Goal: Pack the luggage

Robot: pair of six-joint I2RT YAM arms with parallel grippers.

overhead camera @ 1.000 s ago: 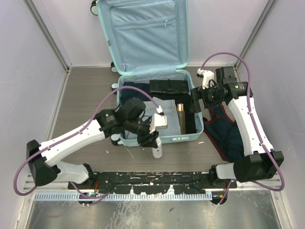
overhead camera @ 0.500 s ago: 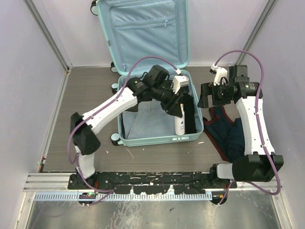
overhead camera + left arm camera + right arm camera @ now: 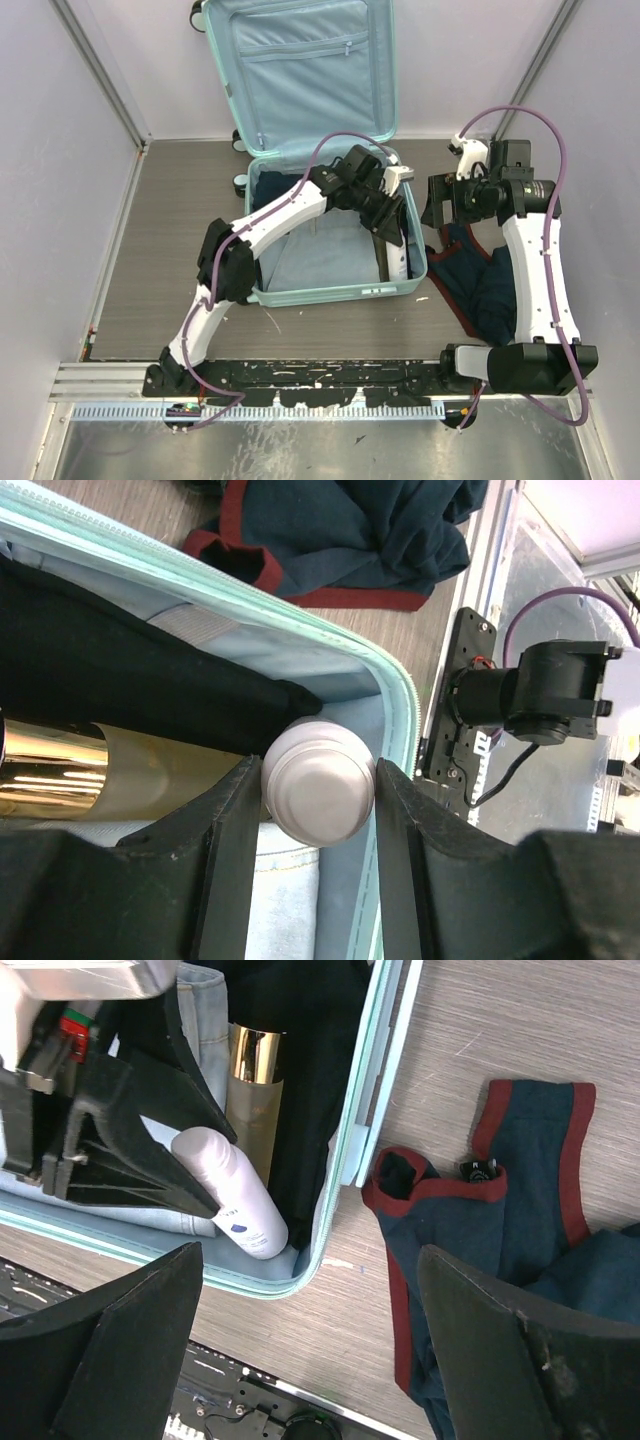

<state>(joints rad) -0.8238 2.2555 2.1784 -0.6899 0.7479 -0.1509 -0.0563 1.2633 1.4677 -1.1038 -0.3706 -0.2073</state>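
Note:
The pale mint luggage lies open, its lid leaning against the back wall. My left gripper reaches into its right side. In the left wrist view it is shut on the cap of a white bottle, which lies next to a gold bottle and a black garment. The right wrist view shows the white bottle resting in the case's front right corner. My right gripper hovers open and empty, right of the case.
A navy garment with red trim lies on the table right of the luggage, also in the right wrist view. Folded light-blue jeans fill the case's middle. Walls close in left, right and behind.
My left gripper carried the white bottle from the case's front edge into its right side, beside the gold bottle. My right gripper drew back to the right, away from the case.

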